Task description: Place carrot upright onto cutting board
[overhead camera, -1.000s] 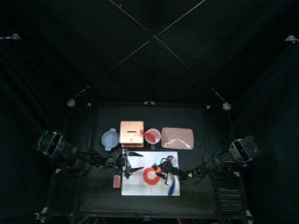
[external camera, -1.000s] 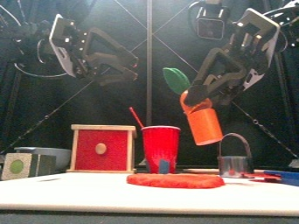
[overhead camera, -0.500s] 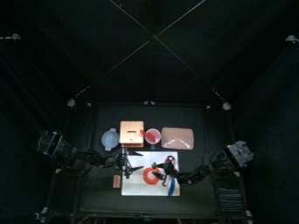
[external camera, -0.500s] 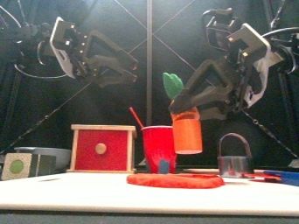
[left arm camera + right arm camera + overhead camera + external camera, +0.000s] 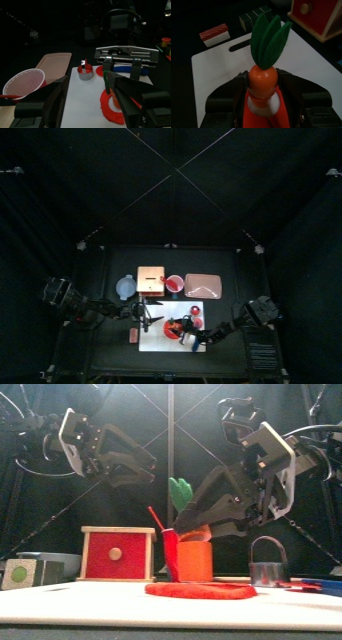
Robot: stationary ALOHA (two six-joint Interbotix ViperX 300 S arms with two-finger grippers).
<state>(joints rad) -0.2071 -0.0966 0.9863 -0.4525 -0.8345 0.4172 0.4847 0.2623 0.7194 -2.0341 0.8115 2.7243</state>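
The carrot (image 5: 195, 560), orange with green leaves (image 5: 268, 35), stands close to upright between the jaws of my right gripper (image 5: 198, 532), which is shut on its upper body. Its lower end is down at a flat red ring (image 5: 201, 589) lying on the white cutting board (image 5: 107, 609); I cannot tell whether it touches. In the right wrist view the carrot (image 5: 263, 80) sits between both jaws over the board (image 5: 224, 70). My left gripper (image 5: 90, 107) is open and holds nothing, raised over the board's left part (image 5: 144, 314).
Behind the board stand a red cup (image 5: 171, 544) and a red and wood box (image 5: 116, 552), and on its right part a metal cup (image 5: 269, 570). A pink tray (image 5: 203, 284) lies at the back right. A small red and white block (image 5: 215, 34) rests past the board's edge.
My right gripper has come down and leftward with the carrot, turning it from tilted to nearly upright and bringing its base down to the red ring. The left arm has stayed put.
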